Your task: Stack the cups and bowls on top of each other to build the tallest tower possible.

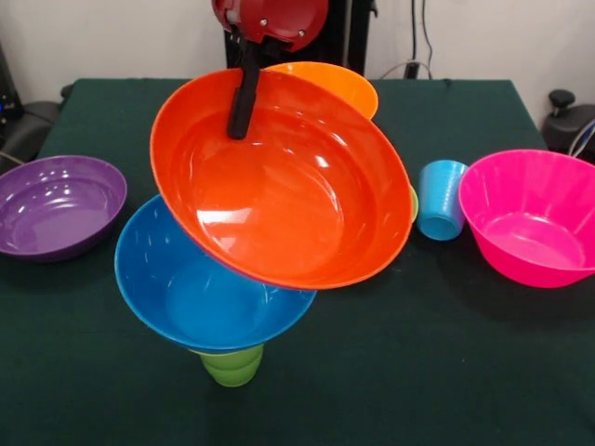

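My gripper (242,125) comes down from the top and is shut on the far rim of a large orange bowl (297,195), with one black finger inside the bowl. The orange bowl tilts toward the camera, and its lower edge overlaps a blue bowl (186,293). The blue bowl sits on a lime green cup (231,364) at the front. A yellow-orange bowl (349,84) shows behind the orange one. A sliver of green (413,203) peeks out at the orange bowl's right edge. A light blue cup (441,200) stands to the right.
A pink bowl (530,223) sits at the right edge of the green table (418,372), next to the light blue cup. A purple bowl (58,204) sits at the left edge. Black equipment stands off both back corners.
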Robot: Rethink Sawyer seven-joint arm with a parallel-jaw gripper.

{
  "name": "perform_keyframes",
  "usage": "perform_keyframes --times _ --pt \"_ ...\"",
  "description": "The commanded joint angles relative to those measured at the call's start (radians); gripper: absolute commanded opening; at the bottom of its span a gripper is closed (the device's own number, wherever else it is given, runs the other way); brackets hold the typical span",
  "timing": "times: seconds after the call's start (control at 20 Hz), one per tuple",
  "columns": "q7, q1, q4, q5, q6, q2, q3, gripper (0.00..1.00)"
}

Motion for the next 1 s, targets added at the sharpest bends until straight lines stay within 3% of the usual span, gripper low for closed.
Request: perform_keyframes --times 0.05,0.6,1.0 --pt "0.036 0.015 0.149 -0.021 -0.075 0.032 0.033 0.00" --pt "-0.015 -0.062 0.295 -0.041 -0.200 -0.029 0.078 0.00" --pt "-0.046 -0.100 0.311 -0.042 -0.212 -0.043 0.103 0.00"
